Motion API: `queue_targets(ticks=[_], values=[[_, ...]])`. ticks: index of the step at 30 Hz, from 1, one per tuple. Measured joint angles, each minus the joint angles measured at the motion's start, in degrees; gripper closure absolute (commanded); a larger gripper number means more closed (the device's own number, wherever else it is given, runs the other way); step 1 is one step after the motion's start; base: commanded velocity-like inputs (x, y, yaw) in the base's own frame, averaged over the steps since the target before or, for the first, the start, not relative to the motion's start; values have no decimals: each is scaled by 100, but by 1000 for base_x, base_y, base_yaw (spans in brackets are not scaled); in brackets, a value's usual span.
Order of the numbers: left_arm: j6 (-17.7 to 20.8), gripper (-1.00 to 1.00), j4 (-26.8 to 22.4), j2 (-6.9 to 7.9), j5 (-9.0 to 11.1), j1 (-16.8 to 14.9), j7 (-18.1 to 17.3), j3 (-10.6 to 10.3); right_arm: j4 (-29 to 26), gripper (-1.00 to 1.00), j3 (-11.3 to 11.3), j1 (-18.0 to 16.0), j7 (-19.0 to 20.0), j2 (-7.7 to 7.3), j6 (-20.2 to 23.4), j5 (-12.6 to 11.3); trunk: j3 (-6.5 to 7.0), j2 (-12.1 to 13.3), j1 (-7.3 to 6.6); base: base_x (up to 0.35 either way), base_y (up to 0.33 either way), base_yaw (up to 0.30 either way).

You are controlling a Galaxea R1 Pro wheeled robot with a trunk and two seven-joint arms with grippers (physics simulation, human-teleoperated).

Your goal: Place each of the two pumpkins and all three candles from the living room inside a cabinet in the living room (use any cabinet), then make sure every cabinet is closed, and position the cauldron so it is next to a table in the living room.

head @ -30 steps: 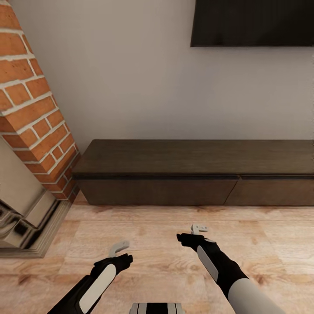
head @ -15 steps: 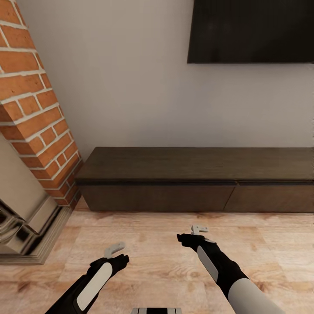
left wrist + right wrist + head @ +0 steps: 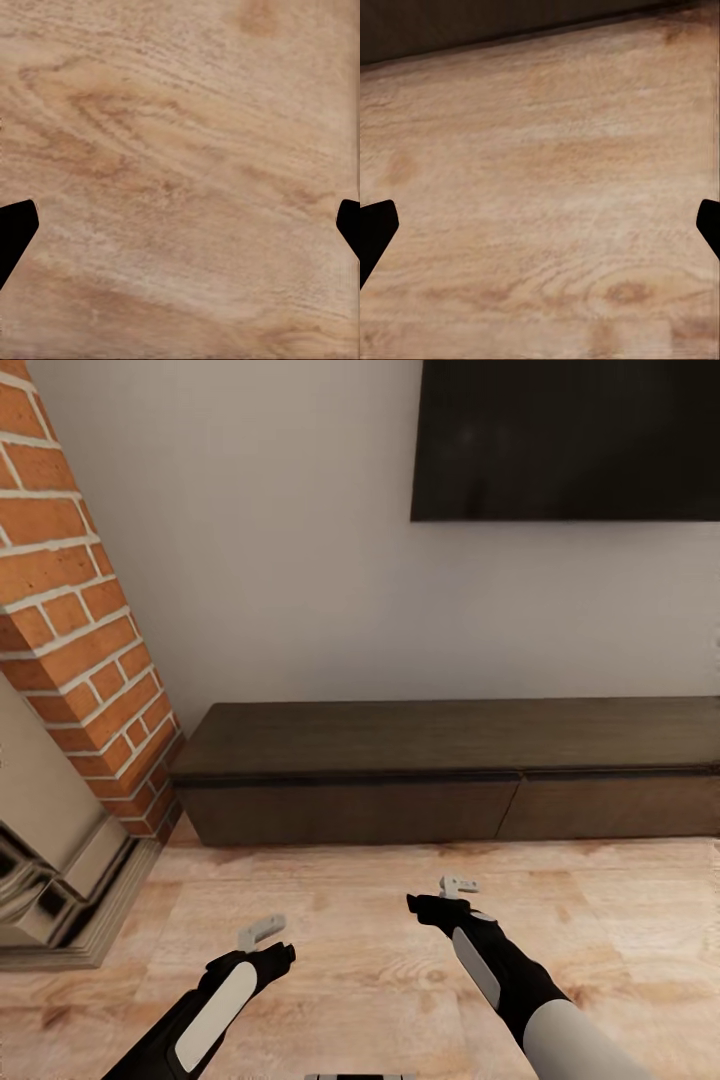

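Home living rm: light wood-plank floor [image 3: 400, 940], long low dark-brown wooden cabinet [image 3: 450, 770] w/ two plain fronts along the far pale wall, flat black wall-mounted TV screen [image 3: 570, 440] above it, red-brick chimney [image 3: 70, 610] w/ beige fireplace surround [image 3: 50, 840] at left.

The cabinet [image 3: 450, 770] runs off the head view's right edge; the dark wall panel [image 3: 565, 440] is cropped above and right (its nature unclear); the fireplace [image 3: 50, 840] is cut off at left.
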Motion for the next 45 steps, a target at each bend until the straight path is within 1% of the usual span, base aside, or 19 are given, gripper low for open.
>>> queue_targets(ticks=[3, 4, 7, 15, 18, 22, 32, 38, 45], values=[[-5, -100, 0, -6, -4, 0, 0, -3, 8, -100, 1, 0, 0, 2, -25, 3, 50, 120, -67, -93, 0, -83], [-4, -100, 0, -6, -6, 0, 0, -5, 48, -100, 1, 0, -1, 3, -123, 4, 68, 160, -90, -17, 0, -141], [-4, -100, 0, -7, -7, 0, 0, -8, 133, -100, -1, 0, 1, 10, -217, 4, 121, 281, -156, -63, 0, -120], [-7, -100, 1, -15, -9, -1, 0, -14, 179, -100, -2, 1, 7, 30, -256, 2, 243, 602, -331, -140, 0, -148], [-7, -100, 0, -16, -9, 0, 0, -14, 180, -100, -2, 0, 8, 16, -261, 5, 284, 722, -396, -127, 0, -97], [-7, -100, -1, -16, -9, 0, 0, -15, 180, -100, -7, 0, 8, 5, -262, 15, 351, 882, -484, -194, 0, -24], [-7, -100, -1, -17, 0, 1, 0, -16, 180, -100, -2, 0, 8, -4, -262, 17, 529, 1283, -705, -25, 0, -18], [-7, -100, -1, -16, 0, 1, 1, -17, 181, -100, -1, 0, 2, -4, -263, 14, 637, 1524, -834, -215, 26, -3], [-7, -100, -1, -18, 0, 1, 0, -17, 181, -100, -1, 0, -6, -4, -296, 13, 763, 1805, -991, -46, 7, 0]])
